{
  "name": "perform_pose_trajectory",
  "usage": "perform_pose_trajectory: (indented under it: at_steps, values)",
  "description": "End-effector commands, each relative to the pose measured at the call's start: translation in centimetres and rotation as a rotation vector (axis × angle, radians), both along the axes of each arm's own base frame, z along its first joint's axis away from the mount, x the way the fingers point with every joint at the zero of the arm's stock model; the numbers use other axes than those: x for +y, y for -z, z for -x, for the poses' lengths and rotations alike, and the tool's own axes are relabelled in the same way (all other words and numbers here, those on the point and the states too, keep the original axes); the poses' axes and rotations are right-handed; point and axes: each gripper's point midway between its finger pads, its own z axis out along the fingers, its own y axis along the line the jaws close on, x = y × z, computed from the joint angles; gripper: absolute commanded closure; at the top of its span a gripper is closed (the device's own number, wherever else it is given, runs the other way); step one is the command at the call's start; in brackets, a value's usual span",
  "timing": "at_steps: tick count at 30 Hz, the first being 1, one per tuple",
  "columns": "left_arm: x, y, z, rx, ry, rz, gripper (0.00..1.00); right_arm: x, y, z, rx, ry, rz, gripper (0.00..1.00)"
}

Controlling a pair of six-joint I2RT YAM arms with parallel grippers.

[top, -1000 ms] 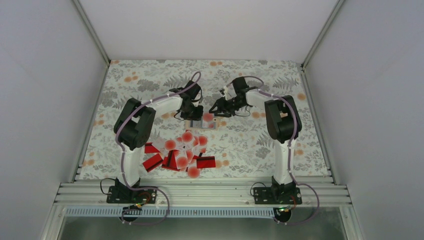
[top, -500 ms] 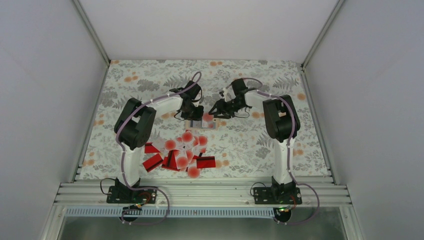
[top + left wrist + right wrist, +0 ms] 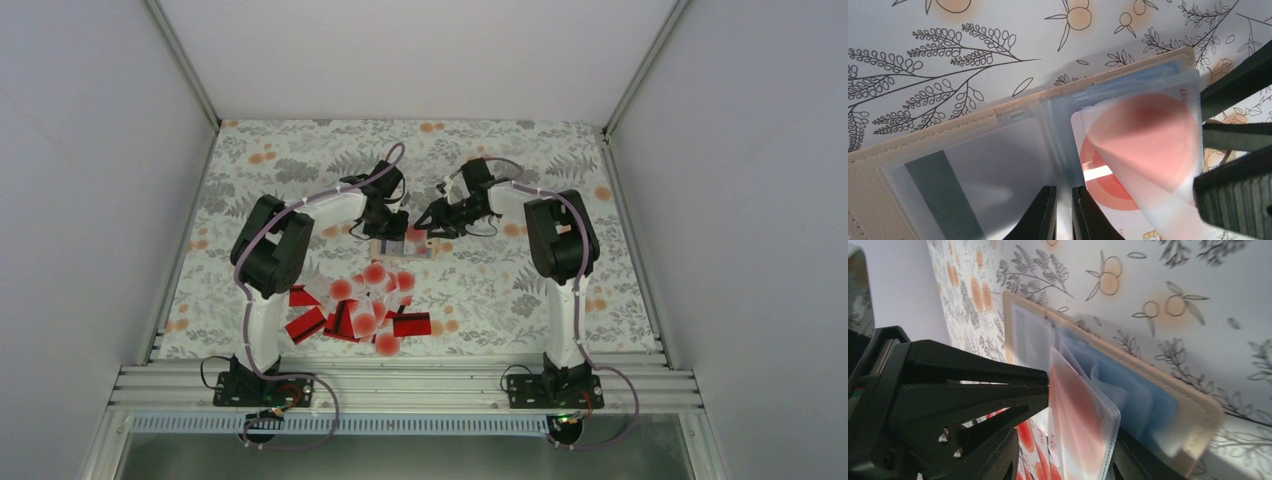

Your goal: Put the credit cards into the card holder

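Top external view showed the credit cards point(image 3: 360, 310) heaped near the left arm's base, red ones and white dotted ones overlapping on the floral table point(image 3: 520, 290), so most of the job was still ahead. Farther back, at the middle of the table, the card holder point(image 3: 400, 243) lay open with both arms bent over it. The left gripper point(image 3: 385, 228) had stayed where it was a second earlier. Its wrist view showed the fingers nearly closed at the fold, seemingly pinching a clear sleeve to keep the card holder point(image 3: 1013, 135) open and steady. The right arm's elbow had drifted a little to the left, and the right gripper point(image 3: 432, 222) had edged closer to the holder. From the right wrist, its jaws stood partly apart on either side of a dotted card point(image 3: 1080, 410) that sat behind a cloudy sleeve. They only flanked that card and did not clamp it. The small advance suggested this card was being pushed deeper into its pocket, an insertion under way and not yet finished.
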Motion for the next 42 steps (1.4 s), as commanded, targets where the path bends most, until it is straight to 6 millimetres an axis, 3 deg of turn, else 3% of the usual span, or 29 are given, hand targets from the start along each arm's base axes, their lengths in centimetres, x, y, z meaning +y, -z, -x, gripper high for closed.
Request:
perform_pose_trajectory:
  at_steps: [1,14,24,36,42]
  values:
    - [-0.1,2.1,0.6,0.039,0.030,-0.028,0.89,1.7,-1.5,1.4,0.029,-0.039,-0.094,0.55]
    - [-0.1,1.4,0.7,0.031,0.041,-0.024,0.89,1.2,-2.6,1.7,0.018,-0.021,-0.029,0.55]
    - [-0.1,0.7,0.7,0.034,0.043,-0.003,0.89,2.1,-3.4,2.1,0.005,-0.044,0.013,0.55]
    - [0.0,0.8,0.8,0.034,0.043,-0.003,0.89,0.7,-4.1,1.7,0.000,0.007,0.188,0.56]
    - [0.1,0.9,0.9,0.034,0.044,-0.004,0.89,1.4,-4.4,1.8,-0.009,-0.010,0.168,0.56]
